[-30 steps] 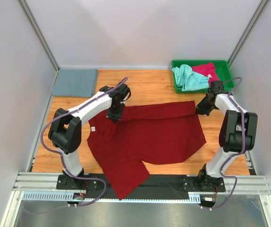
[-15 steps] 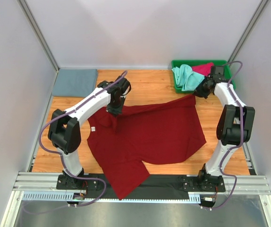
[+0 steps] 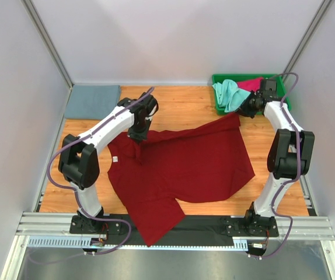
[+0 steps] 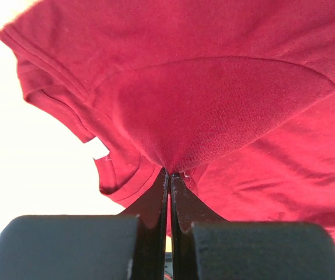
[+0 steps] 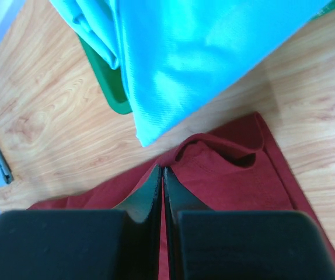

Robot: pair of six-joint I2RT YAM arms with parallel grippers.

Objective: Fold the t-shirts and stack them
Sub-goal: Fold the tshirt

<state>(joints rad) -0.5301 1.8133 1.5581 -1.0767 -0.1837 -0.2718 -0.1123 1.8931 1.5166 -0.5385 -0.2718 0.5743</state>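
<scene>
Left gripper (image 3: 139, 136) is pinched shut on a tuck of the dark red t-shirt (image 3: 185, 169), near its far left edge. The left wrist view shows the cloth drawn into a peak between closed jaws. Right gripper (image 3: 244, 111) is likewise closed on the shirt's far right corner, just beside the green tray (image 3: 237, 76).

Dark red shirt: lies across the middle of the table (image 3: 185, 102), collar end toward the left. Its far edge is raised at the two held points, and its near corner hangs over the table's front edge onto the black rail. Its far side is already folded in.

Progress, as judged:
- Slate grey-blue t-shirt (image 3: 93, 101) lies flat and squared in the far left corner; it looks already folded and would be the base of the stack.
- The dark red shirt is in hand, at the first-fold stage.
- Mint green t-shirt (image 3: 229, 95) and pinkish-red t-shirt (image 3: 251, 85) sit crumpled in the tray, not yet begun. The mint one spills over the tray's near left rim.
- Roughly a quarter done; three shirts remain to fold and all stacking remains.

Count:
- T-shirts: four (one dark red, one grey-blue, one mint, one pinkish-red)
- Tray: one
- Grippers: two, both holding the same shirt
</scene>
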